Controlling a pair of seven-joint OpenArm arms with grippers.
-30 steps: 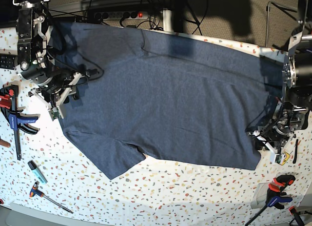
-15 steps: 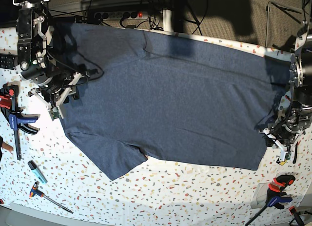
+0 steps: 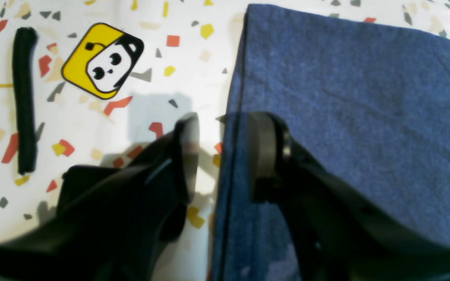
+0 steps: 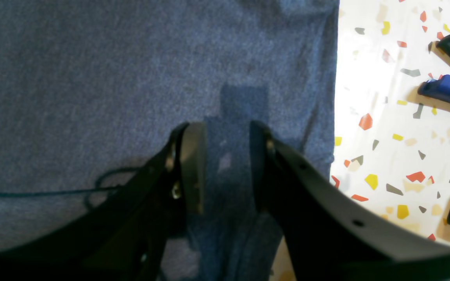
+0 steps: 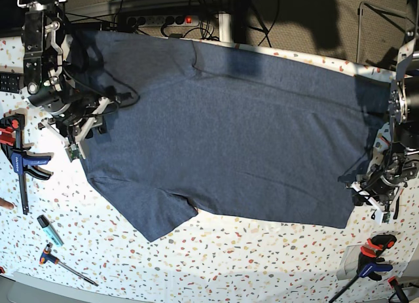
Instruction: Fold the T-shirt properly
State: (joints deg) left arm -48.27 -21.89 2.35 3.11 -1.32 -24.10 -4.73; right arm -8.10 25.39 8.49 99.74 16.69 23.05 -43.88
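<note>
**A:** Left wrist view first. What does it give you?

**B:** The left gripper (image 3: 221, 156) stands spread, holding nothing, straddling the T-shirt (image 3: 350, 109) at its hemmed edge: one finger on the cloth, the other on bare table (image 3: 193, 78) beside a yellow panda sticker (image 3: 102, 60) and a black strip (image 3: 24, 101). The fabric looks soft, thin and limp. I judge that doubled hem the best place to pinch, since it gives the pads something thicker to bite.

**A:** Right wrist view?

**B:** The right gripper (image 4: 225, 168) is also parted and empty, poised over the T-shirt (image 4: 131, 78) a little inside its edge, with a blue clamp (image 4: 449, 89) well off on the table (image 4: 381, 128). Flat cloth here would likely slip; better to take the edge.

**A:** And the base view?

**B:** The T-shirt (image 5: 222, 133) lies spread flat, plain side up, its long axis running across the table (image 5: 262, 257). One sleeve juts toward the near edge on the right gripper's (image 5: 84, 129) side, so I take the hem to be by the left gripper (image 5: 374, 203). Light, but floppy: both ends should rise together.
</note>
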